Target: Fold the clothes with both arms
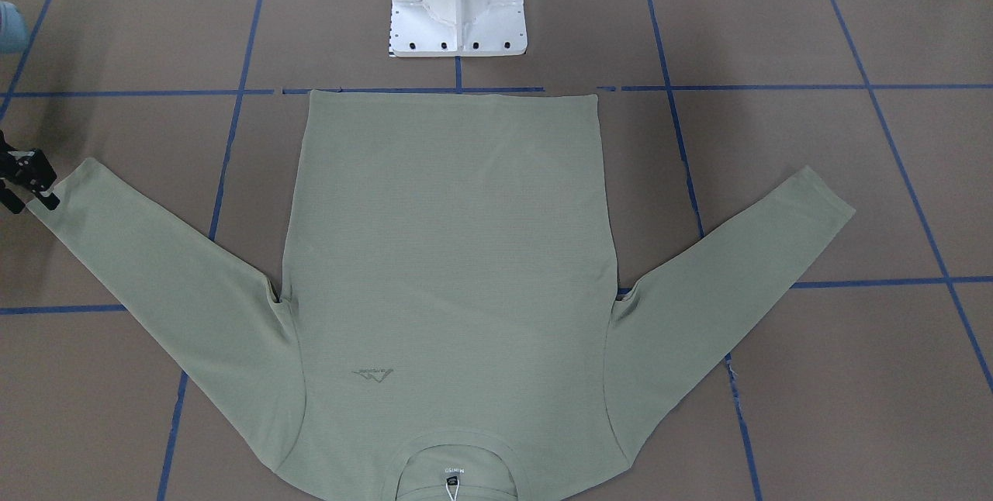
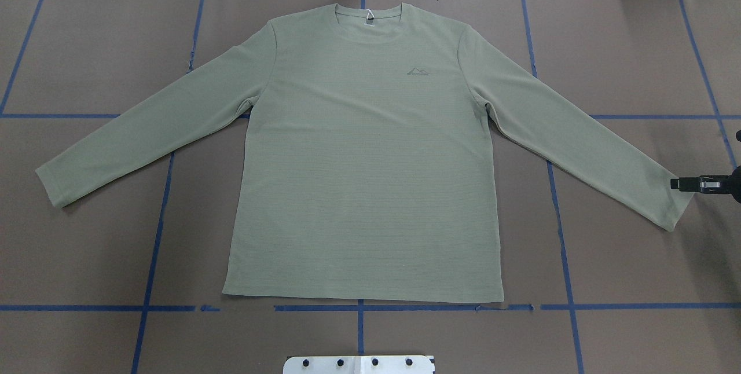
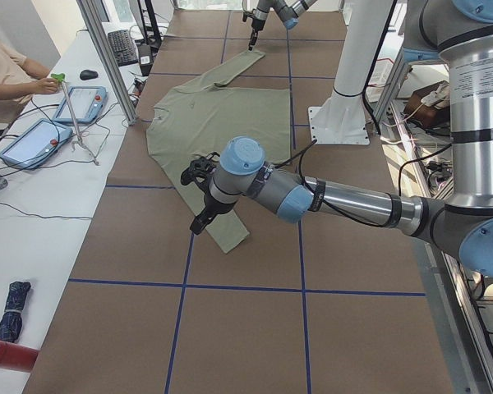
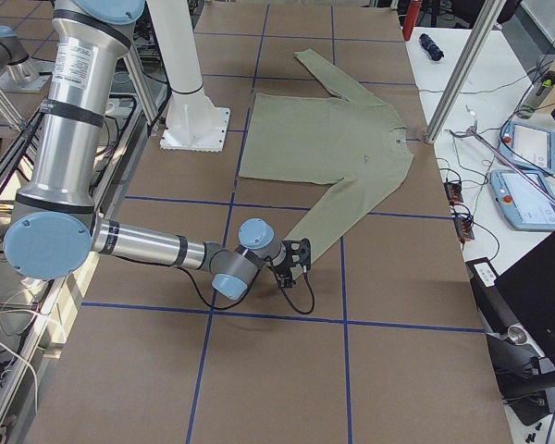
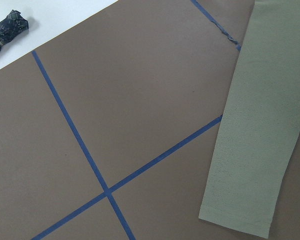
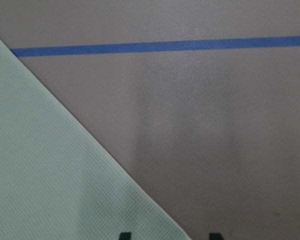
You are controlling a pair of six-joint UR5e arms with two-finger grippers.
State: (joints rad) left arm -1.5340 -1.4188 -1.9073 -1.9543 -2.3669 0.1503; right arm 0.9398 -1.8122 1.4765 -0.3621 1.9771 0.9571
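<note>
The pale green long-sleeved shirt (image 2: 359, 160) lies flat and face up on the brown table, collar away from the robot, both sleeves spread out. My right gripper (image 2: 676, 184) sits low at the cuff of the sleeve on my right, also seen at the front-facing view's left edge (image 1: 31, 202). In the right wrist view its two fingertips (image 6: 124, 235) stand apart, open, with the sleeve edge (image 6: 50, 175) beside them. My left gripper (image 3: 199, 223) shows only in the exterior left view, raised near the other sleeve's cuff (image 5: 240, 220); I cannot tell its state.
The white pedestal base (image 1: 458, 5) stands just behind the shirt's hem. Blue tape lines (image 2: 359, 307) grid the table. A side bench holds tablets (image 3: 33, 139), a dark rolled item (image 5: 7, 27) and a person's hand (image 3: 45, 82). Metal posts (image 3: 107, 57) rise along the table edge.
</note>
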